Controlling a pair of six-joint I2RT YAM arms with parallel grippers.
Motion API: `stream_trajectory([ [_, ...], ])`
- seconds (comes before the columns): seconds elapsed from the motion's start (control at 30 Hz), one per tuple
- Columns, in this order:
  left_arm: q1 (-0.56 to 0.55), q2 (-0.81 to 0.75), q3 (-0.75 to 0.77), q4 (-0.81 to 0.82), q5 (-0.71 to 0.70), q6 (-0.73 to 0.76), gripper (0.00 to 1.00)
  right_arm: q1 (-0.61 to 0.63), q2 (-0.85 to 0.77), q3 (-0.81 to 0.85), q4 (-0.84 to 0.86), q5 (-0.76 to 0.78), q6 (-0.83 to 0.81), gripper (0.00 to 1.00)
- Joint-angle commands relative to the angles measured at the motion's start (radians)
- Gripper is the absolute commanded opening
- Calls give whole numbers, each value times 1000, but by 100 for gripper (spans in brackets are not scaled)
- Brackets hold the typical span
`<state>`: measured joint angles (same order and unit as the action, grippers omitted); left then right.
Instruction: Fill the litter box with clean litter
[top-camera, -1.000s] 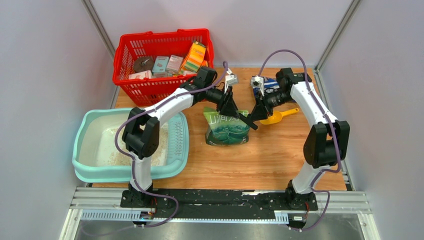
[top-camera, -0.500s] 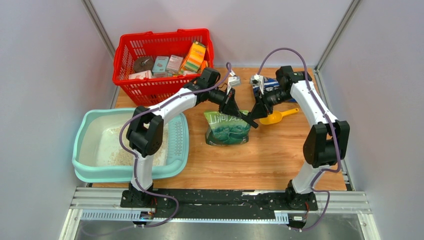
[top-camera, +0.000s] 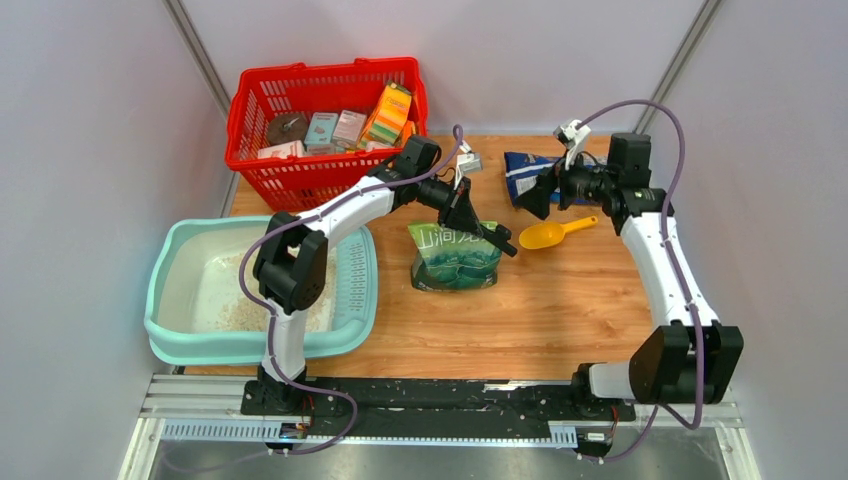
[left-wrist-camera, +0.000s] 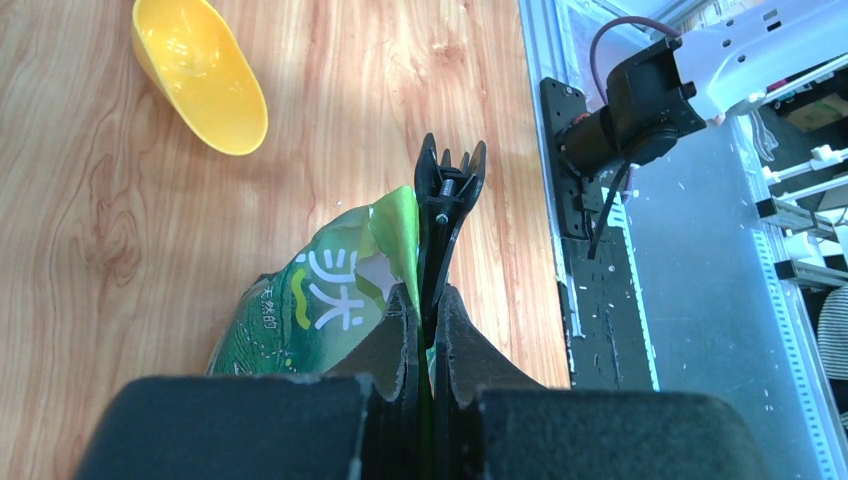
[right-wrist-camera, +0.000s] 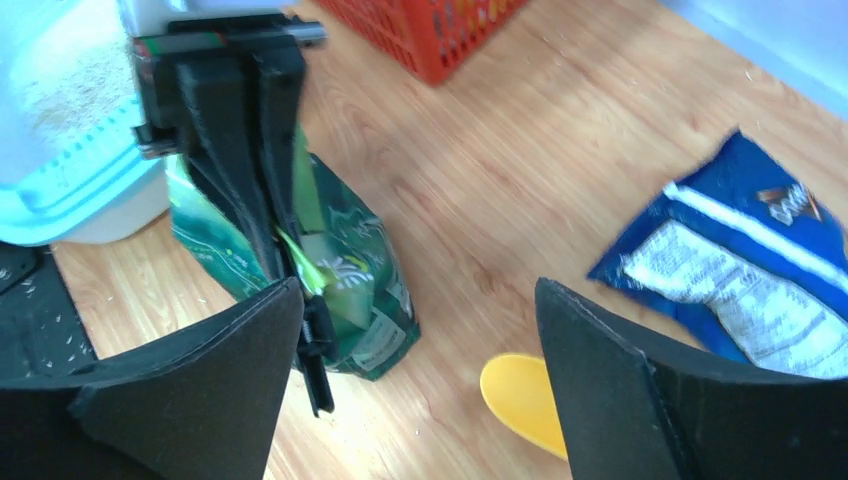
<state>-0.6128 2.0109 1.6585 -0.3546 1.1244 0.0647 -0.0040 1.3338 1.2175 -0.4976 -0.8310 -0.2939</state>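
The pale teal litter box (top-camera: 175, 262) sits at the left with a thin layer of clean litter (top-camera: 240, 315) inside. A green printed bag (top-camera: 455, 258) stands mid-table. My left gripper (top-camera: 470, 218) is shut on the bag's top edge together with a black clip (left-wrist-camera: 447, 190); in the left wrist view the gripper (left-wrist-camera: 428, 315) pinches the green bag (left-wrist-camera: 310, 310). My right gripper (top-camera: 530, 198) hangs open to the right of the bag, holding nothing. In the right wrist view its gripper (right-wrist-camera: 418, 290) frames bare wood beside the green bag (right-wrist-camera: 350, 260).
A yellow scoop (top-camera: 555, 233) lies right of the bag, below a flat blue packet (top-camera: 525, 170). A red mesh basket (top-camera: 320, 125) with several boxes stands at the back left. Bare wood lies in front of the bag. Grey walls close in on both sides.
My left gripper has shut on the bag's top and clip. My right gripper has opened, let go of the clip's end, and drawn back up and to the right.
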Motion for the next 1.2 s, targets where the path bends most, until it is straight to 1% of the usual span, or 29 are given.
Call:
stream_trajectory([
  [0.0,-11,-3,27,31,25,-6,0,13,80,117,-239,-206,-212,85],
  [0.03,-13,-3,27,28,25,-5,0,18,114,129,-289,-209,-235,83],
  [0.07,-12,-3,27,28,26,-3,0,27,128,151,-338,-214,-307,83],
  [0.1,-13,-4,26,26,25,-3,0,30,139,155,-410,-206,-332,82],
  [0.27,-13,-12,15,28,25,-5,0,42,162,131,-467,-191,-410,81],
  [0.43,-12,-15,9,35,21,-11,0,59,217,174,-591,-224,-491,79],
  [0.6,-12,-18,6,37,23,-14,0,81,232,169,-585,-229,-495,73],
  [0.77,-13,-20,3,37,21,-16,0,101,248,174,-553,-230,-459,68],
  [0.8,-13,-18,3,37,21,-16,0,102,249,175,-538,-226,-453,65],
  [0.87,-13,-18,3,39,18,-17,0,105,257,181,-532,-227,-441,63],
  [0.9,-13,-18,3,37,20,-17,0,105,260,183,-530,-229,-439,58],
  [1.0,-13,-17,4,37,21,-19,0,105,263,185,-529,-224,-436,53],
  [1.07,-13,-15,6,39,21,-22,0,105,263,182,-526,-221,-433,51],
  [1.17,-11,-11,9,40,21,-25,0,107,266,180,-518,-227,-430,44],
])
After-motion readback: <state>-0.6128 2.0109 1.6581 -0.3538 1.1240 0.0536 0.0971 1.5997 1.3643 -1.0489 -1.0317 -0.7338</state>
